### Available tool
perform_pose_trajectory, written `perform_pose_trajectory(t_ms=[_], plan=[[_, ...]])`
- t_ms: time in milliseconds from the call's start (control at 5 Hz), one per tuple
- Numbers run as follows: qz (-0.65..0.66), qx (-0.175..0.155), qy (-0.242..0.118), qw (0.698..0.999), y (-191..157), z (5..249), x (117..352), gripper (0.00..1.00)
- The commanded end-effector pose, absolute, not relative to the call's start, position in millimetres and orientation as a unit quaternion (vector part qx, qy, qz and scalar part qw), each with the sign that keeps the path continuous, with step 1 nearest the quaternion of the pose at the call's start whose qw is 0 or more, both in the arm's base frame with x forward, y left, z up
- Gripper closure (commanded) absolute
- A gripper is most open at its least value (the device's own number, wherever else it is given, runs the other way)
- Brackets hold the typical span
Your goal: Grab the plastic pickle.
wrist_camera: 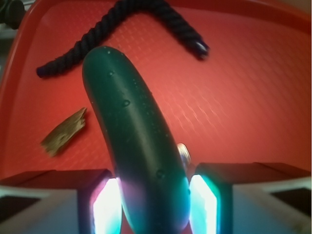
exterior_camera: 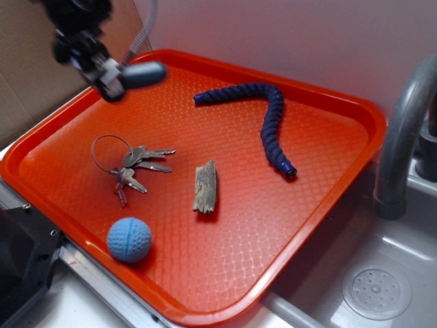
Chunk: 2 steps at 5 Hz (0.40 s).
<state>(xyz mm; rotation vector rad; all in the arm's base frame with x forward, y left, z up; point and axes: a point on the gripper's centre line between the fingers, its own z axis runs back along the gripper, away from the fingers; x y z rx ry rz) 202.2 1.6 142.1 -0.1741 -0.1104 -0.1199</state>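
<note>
- We are seeing the black gripper (exterior_camera: 113, 80) clamping one end of the smooth grey-blue plastic pickle (exterior_camera: 145, 74), both pads pressing its sides
- The pickle is hanging in the air above the far left corner of the orange plastic tray (exterior_camera: 328, 205)
- Below, a dark blue braided rope (exterior_camera: 270, 119) is lying on the tray
</note>
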Motion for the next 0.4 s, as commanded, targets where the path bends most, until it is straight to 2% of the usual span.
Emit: perform_pose_trajectory(t_ms=[0, 200], plan=[[0.113, -0.024, -0.127, 0.985, 24, 191, 189, 1.0], [0.124, 0.012, -0.128, 0.984, 21, 179, 193, 1.0]])
